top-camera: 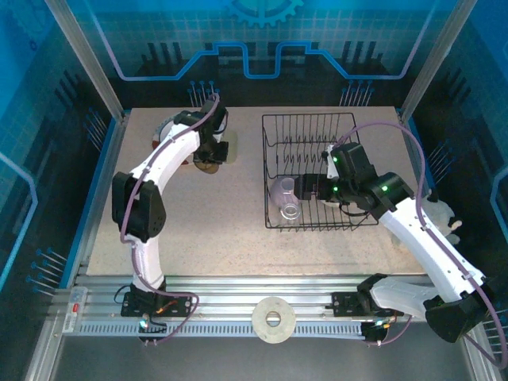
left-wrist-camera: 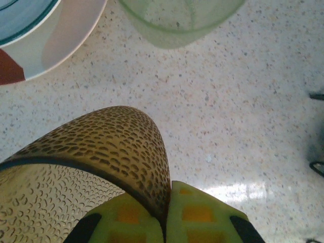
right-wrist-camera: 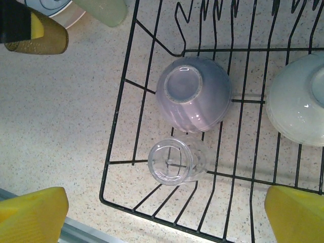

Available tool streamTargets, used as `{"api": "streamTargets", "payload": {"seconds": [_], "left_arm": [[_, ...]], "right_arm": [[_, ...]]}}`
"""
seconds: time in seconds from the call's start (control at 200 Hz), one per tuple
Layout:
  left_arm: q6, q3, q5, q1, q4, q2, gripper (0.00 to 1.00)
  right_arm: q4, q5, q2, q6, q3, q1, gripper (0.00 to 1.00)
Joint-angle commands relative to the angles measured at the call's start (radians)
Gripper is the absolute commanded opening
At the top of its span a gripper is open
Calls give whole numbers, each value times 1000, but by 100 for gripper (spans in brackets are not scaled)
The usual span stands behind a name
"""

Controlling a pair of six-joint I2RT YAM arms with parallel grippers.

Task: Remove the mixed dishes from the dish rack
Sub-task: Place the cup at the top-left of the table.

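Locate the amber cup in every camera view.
Top external: amber cup left of the dish rack.
Left wrist: lower left, rim pinched in the shut jaws.
Right wrist: top-left corner, outside the dish rack.
Shared landmark: pale green cup beside it in both wrist views.

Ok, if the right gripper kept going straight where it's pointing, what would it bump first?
Probably the small clear cup in the dish rack, dead ahead of the open right gripper. The upside-down lilac cup sits just beyond and might touch first; depth is unclear.
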Motion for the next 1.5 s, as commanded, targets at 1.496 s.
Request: {"api": "streamTargets", "payload": {"seconds": [1.496], "left_arm": [[27,262,-25,59,-54,309,22]], "right_arm": [[-17,-7,-28,-13,-59,24,100]]}}
